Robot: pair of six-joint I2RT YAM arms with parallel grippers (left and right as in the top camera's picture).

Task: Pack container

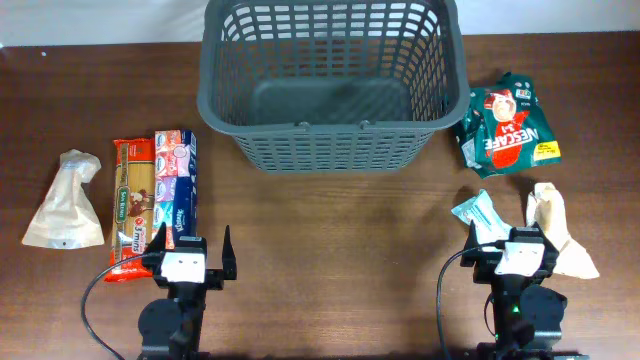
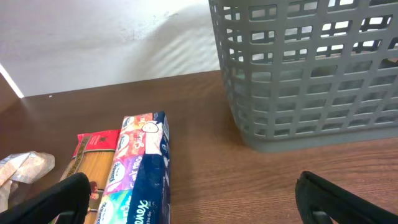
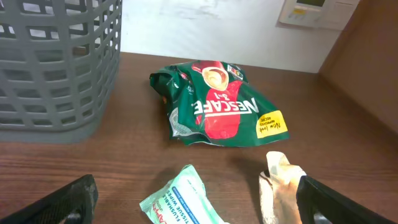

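The dark grey slotted basket (image 1: 332, 85) stands at the back middle of the table, with nothing visible inside; it also shows in the left wrist view (image 2: 311, 68) and the right wrist view (image 3: 50, 62). My left gripper (image 1: 189, 252) is open and empty near the front edge, just right of a blue Kleenex tissue pack (image 1: 177, 185) and a red spaghetti packet (image 1: 133, 205). My right gripper (image 1: 512, 248) is open and empty, above a pale green flushable wipes packet (image 3: 183, 202) and beside a beige pouch (image 3: 280, 186). A green Nescafe bag (image 3: 217, 102) lies beyond it.
A second beige pouch (image 1: 66, 200) lies at the far left of the table. A white wall (image 2: 106, 37) rises behind the table's far edge. Bare wood lies between the two grippers in front of the basket.
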